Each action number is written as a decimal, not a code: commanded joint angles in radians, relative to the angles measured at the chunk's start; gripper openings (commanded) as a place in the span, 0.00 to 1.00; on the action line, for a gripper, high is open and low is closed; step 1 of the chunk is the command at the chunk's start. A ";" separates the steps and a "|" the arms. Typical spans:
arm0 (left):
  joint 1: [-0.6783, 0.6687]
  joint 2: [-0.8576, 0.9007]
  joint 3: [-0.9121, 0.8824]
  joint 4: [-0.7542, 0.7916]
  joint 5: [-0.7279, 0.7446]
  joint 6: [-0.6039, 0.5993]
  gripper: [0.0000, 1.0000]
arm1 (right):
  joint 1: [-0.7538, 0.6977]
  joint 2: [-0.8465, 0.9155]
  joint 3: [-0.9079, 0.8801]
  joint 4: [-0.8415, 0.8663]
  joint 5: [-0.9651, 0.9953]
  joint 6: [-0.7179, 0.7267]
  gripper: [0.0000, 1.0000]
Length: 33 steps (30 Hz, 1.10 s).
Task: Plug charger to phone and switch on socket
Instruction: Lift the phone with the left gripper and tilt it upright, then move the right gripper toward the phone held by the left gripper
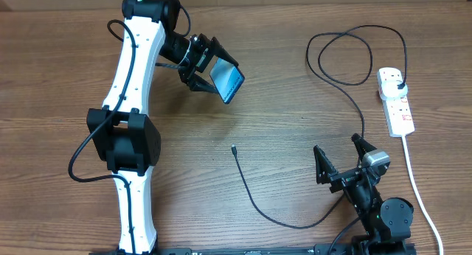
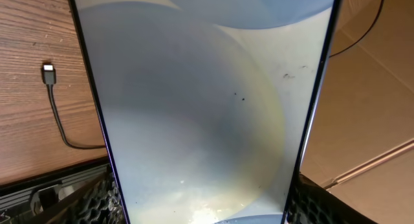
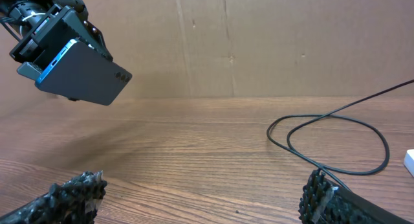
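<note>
Overhead, left to right. The left gripper [image 1: 213, 74] is clenched on one end of the phone [image 1: 228, 82], which is held off the table [image 1: 66, 78] and tilted, its lit light-blue screen turned towards the wrist. In the left wrist view the screen of the phone [image 2: 207, 107] fills most of the frame between the two textured fingers [image 2: 97, 199]. From the right wrist view the dark back of the phone [image 3: 87, 74] is seen raised above the wood in front of a cardboard wall [image 3: 272, 36].

The connector tip [image 1: 233, 147] of the charger cable [image 1: 254, 203] lies free on the table, well apart from the phone and below it in the frame; the same tip [image 2: 48, 73] is seen beside the phone's left edge in the left wrist view. The cable is laid in a curve towards the near edge, passes the right gripper [image 1: 337, 144], and forms a loop [image 1: 346, 60] farther back.

The right gripper is released, its jaws spread and nothing between them, well above the table; its fingers [image 3: 71, 197] are seen at the bottom of its own view.

At far right, the white plug [image 1: 398, 83] is seated in the end outlet of the white socket [image 1: 398, 111], from which a white cord [image 1: 417, 185] runs to the near edge. The position of the reddish switches cannot be told.
</note>
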 commanded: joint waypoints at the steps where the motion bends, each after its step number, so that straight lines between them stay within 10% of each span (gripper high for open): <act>1: -0.001 -0.008 0.029 -0.003 0.060 -0.010 0.04 | 0.005 -0.002 -0.008 0.004 0.000 0.003 1.00; 14: 0.003 -0.008 0.029 -0.003 0.057 -0.009 0.04 | 0.005 -0.002 -0.008 0.004 -0.020 0.032 1.00; 24: -0.023 -0.008 0.029 -0.003 -0.087 -0.010 0.05 | 0.005 -0.002 -0.008 0.012 -0.156 0.786 1.00; 33: -0.100 -0.008 0.029 -0.003 -0.396 -0.076 0.05 | 0.005 -0.002 -0.008 0.015 -0.315 0.952 1.00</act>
